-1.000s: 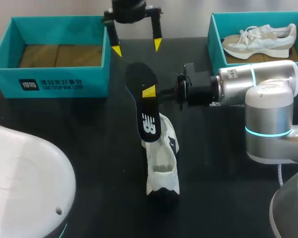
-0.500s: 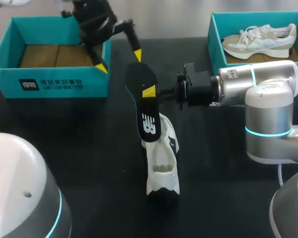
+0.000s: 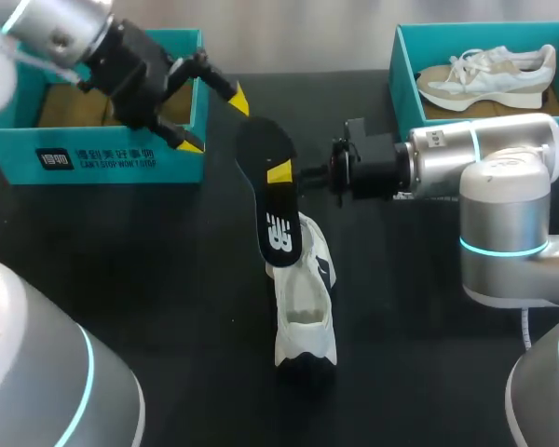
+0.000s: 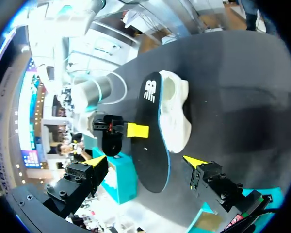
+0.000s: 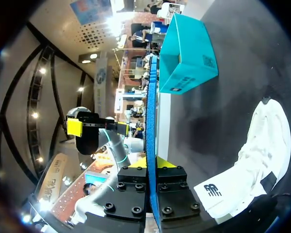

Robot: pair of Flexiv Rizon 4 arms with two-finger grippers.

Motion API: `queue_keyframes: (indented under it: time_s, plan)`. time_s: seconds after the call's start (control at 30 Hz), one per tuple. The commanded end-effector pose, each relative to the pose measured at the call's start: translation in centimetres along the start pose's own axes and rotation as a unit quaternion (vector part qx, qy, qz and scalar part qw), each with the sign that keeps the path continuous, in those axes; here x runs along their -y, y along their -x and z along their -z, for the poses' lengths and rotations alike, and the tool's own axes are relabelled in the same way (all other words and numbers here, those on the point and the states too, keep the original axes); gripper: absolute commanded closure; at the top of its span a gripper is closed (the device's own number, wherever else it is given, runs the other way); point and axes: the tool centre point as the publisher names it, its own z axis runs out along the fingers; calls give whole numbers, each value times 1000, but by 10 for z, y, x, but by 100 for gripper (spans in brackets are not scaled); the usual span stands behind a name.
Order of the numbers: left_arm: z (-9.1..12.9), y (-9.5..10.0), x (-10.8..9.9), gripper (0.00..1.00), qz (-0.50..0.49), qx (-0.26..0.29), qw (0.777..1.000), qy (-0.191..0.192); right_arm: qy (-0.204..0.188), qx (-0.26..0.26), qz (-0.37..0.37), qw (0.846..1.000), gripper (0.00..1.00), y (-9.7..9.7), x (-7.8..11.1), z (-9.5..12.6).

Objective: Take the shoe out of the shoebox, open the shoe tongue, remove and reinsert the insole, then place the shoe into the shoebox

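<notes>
Teal cardboard shoebox [image 3: 112, 160] sits at the rear left corner of the dark tabletop [image 3: 168, 279]; no shoe inside.

Left hand [image 3: 212, 121] hangs at that box's right wall. Its fingers are spread wide and hold nothing. In its wrist view the insole lies ahead of the gap between them.

Black foam insole [image 3: 278, 233] is held roughly flat, well above mid-tabletop, its near end over the far end of the shoe.

White soft-sided shoe [image 3: 305, 303] lies at mid-tabletop with its opening facing up, outside any box.

Right hand [image 3: 281, 174] comes in level from the right and is clamped across the insole's middle. The right wrist view shows the insole edge-on between both fingers.

Second teal box [image 3: 402, 88] at the rear right corner holds a pale lace-up sneaker [image 3: 484, 74].

Handling, judged: the insole looks thin, light and bendy. Held at mid-length, its free ends will likely flop or buckle when pushed into the shoe. A grip nearer the heel end should steer it better. The shoe looks light and soft, so it would likely slide on the tabletop. The left hand ought to brace it at the heel collar.
</notes>
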Motion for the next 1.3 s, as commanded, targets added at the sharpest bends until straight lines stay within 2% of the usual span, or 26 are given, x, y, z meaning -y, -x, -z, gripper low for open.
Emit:
queue_keyframes:
  time_s: [0.03,0.23,0.4,0.67,0.97,1.13,1.3]
  plan:
    - [-1,-8,7,0,-1,259,966,22,1,2,0,1000,100,0,1,-2]
    - [-7,-10,3,0,-9,267,963,32,1,2,0,1000,100,0,1,-2]
    - [-6,-15,-5,0,21,329,944,23,1,2,0,1000,100,0,1,-2]
    - [-4,-27,2,0,4,410,912,6,1,2,0,1000,100,0,1,-2]
    - [0,-27,2,0,-3,404,915,4,1,2,0,1000,100,0,1,-2]
    - [-10,-25,7,0,-12,354,934,40,1,2,0,1000,100,0,1,-2]
    - [-21,-33,6,0,-1,337,940,49,1,2,0,1000,100,0,1,-2]
